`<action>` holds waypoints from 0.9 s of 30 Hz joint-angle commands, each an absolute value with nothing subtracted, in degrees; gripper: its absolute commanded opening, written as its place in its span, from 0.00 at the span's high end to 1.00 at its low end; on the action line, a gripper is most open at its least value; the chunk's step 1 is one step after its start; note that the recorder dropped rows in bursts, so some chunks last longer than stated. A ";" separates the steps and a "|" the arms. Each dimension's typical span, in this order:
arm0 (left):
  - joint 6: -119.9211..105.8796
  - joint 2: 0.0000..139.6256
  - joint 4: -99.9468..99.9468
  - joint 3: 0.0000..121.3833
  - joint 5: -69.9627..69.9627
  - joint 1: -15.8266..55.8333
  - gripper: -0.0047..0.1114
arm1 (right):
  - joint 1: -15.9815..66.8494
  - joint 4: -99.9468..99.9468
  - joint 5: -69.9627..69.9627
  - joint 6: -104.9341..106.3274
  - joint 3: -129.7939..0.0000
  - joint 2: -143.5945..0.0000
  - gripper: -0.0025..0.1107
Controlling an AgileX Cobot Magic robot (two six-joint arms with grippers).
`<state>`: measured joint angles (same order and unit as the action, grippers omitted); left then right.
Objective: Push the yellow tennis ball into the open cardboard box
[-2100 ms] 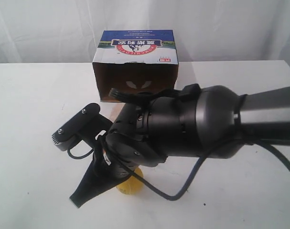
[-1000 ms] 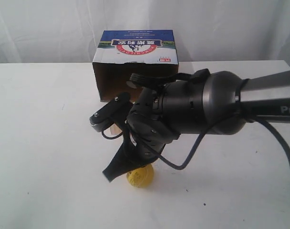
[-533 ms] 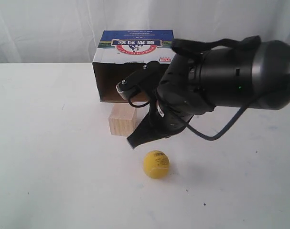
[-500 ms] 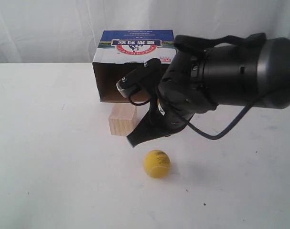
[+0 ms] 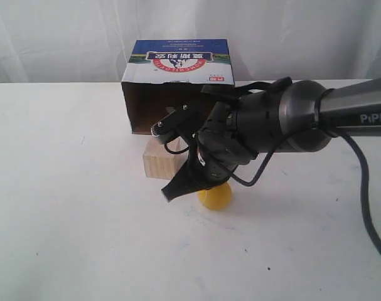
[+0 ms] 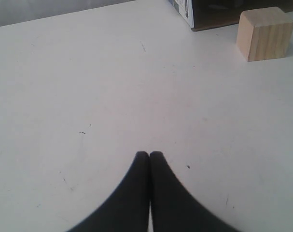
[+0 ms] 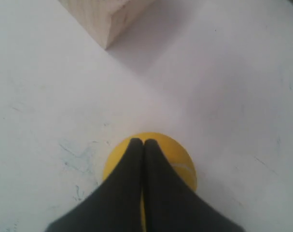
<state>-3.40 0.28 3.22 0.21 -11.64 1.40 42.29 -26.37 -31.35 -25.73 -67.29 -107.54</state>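
White tabletop (image 5: 58, 207) with faint scuffs, pale white curtain (image 5: 64, 37) behind, soft even light

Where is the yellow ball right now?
In the exterior view the yellow tennis ball sits near the middle, right of the wooden cube, in front of the open cardboard box, partly under the right gripper.

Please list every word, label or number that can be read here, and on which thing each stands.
"PiPE", white letters on the right arm, cut off by the picture's edge.
Large white Chinese characters on top of the open cardboard box: upside down, too blurred to read.
Small red label at that top's corner: too small to read.
Both wrist views: no text.
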 commanded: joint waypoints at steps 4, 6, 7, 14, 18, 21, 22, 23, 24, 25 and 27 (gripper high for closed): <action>-2.98 0.00 3.46 0.00 -11.56 1.24 0.96 | 41.62 -25.69 -33.86 -25.77 -66.62 -108.67 0.98; -2.98 0.00 3.46 0.00 -11.56 1.24 0.96 | 41.62 -26.47 -34.70 -25.77 -66.62 -108.45 0.98; -2.98 0.00 3.46 0.00 -11.56 1.24 0.96 | 41.62 -26.89 -35.27 -25.77 -66.62 -108.45 0.98; -2.98 0.00 3.46 0.00 -11.56 1.24 0.96 | 39.90 -28.16 -37.22 -26.25 -66.62 -108.00 0.98; -2.98 0.00 3.46 0.00 -11.56 1.24 0.96 | 37.74 -28.55 -36.10 -27.44 -66.62 -108.00 0.98; -2.98 0.00 3.46 0.00 -11.56 1.24 0.96 | 36.33 -28.55 -32.99 -27.44 -66.62 -108.00 0.98; -2.98 0.00 3.46 0.00 -11.56 1.24 0.96 | 36.01 -28.71 -32.20 -27.44 -66.74 -108.00 0.98; -2.98 0.00 3.46 0.00 -11.56 1.24 0.96 | 35.69 -29.49 -31.57 -27.44 -67.10 -107.78 0.98; -2.98 0.00 3.46 0.00 -11.56 1.24 0.96 | 35.42 -29.47 -31.57 -27.44 -67.38 -107.63 0.98; -2.98 0.00 3.46 0.00 -11.56 1.24 0.96 | 35.39 -30.15 -31.57 -27.44 -68.12 -107.23 0.98; -2.98 0.00 3.46 0.00 -11.56 1.24 0.96 | 35.39 -31.71 -31.67 -27.44 -69.13 -105.85 0.98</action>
<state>-3.40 0.28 3.22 0.21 -11.64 1.40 35.65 -30.53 -31.33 -26.96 -68.23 -107.19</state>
